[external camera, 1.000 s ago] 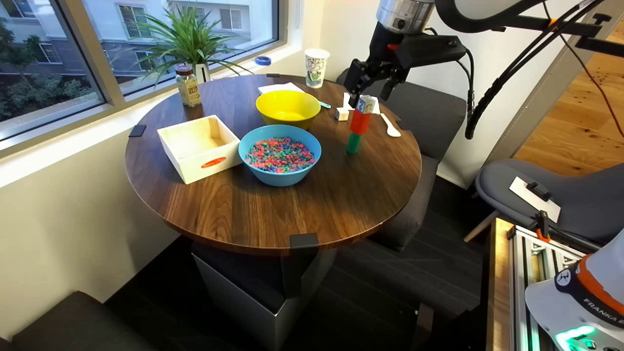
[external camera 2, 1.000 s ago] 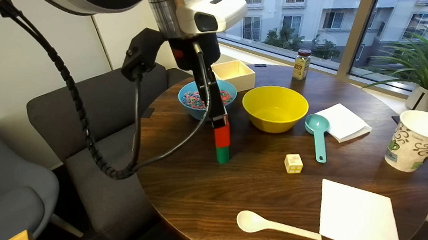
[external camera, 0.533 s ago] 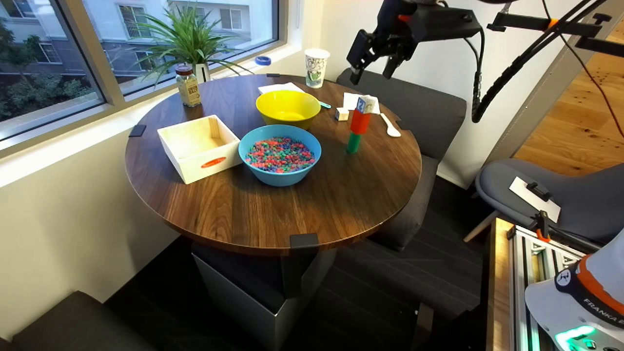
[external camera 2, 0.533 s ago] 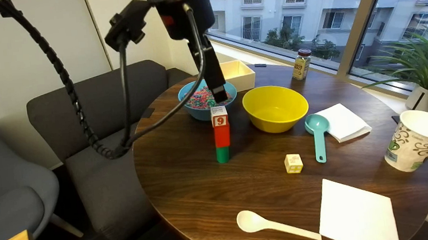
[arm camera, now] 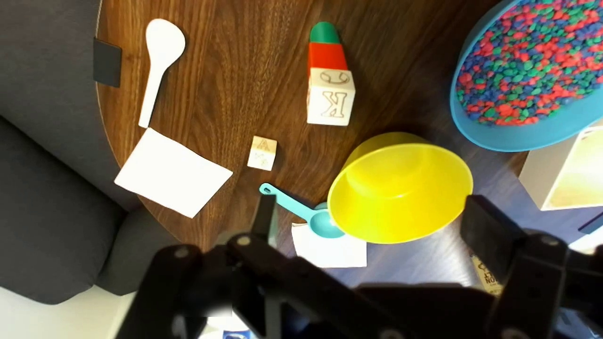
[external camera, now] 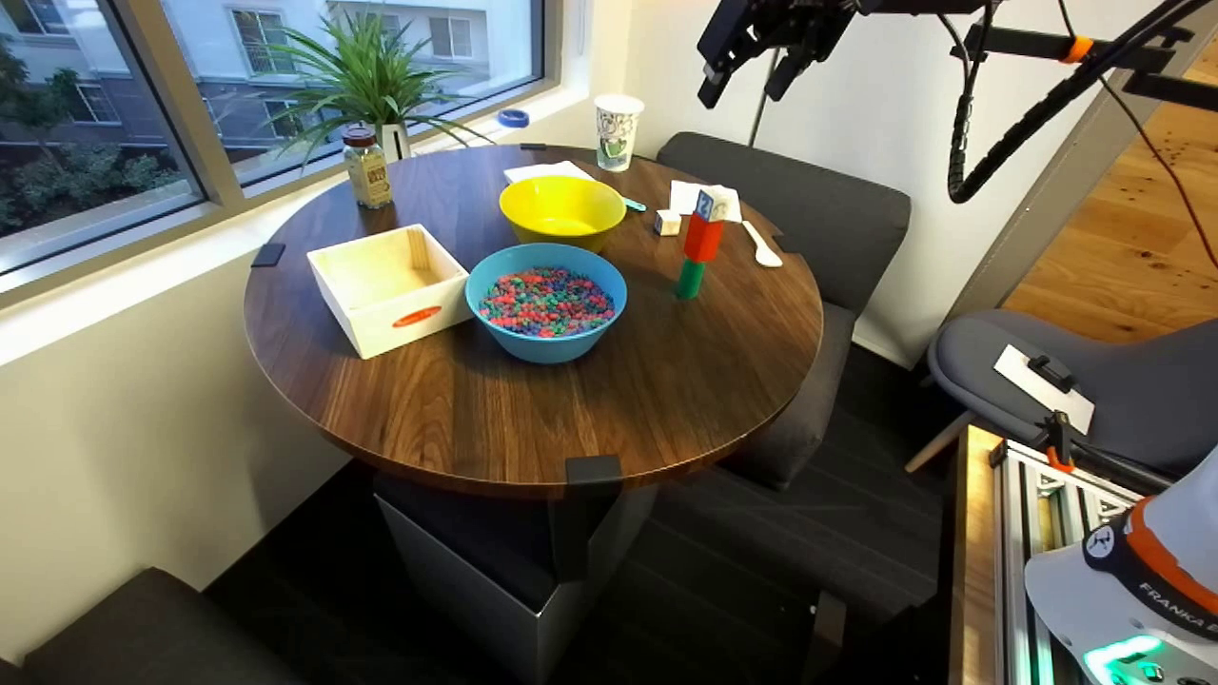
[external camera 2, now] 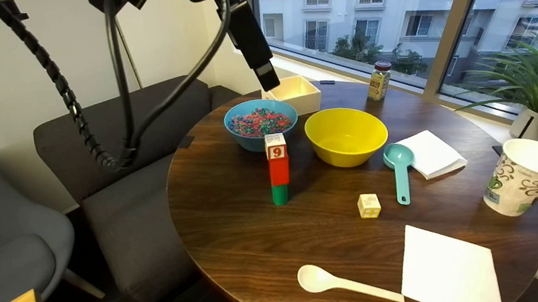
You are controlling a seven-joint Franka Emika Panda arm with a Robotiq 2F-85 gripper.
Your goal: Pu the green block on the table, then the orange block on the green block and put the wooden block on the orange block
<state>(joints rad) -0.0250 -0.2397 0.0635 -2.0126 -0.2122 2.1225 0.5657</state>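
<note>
Green block (external camera 2: 280,195): under orange block (external camera 2: 279,171), as base.
Wooden block (external camera 2: 276,146): atop orange block, likely finishing.
My gripper (external camera: 742,92): spread wide, empty, higher than orange block, likely for clearance.

On the round brown wooden table (external camera 2: 238,239), the rounded green block (external camera 2: 280,196) bears the boxy red-orange block (external camera 2: 279,171), topped by the pale wooden cube (external camera 2: 276,146). A round blue bowl (external camera 2: 249,143) stands near.
</note>
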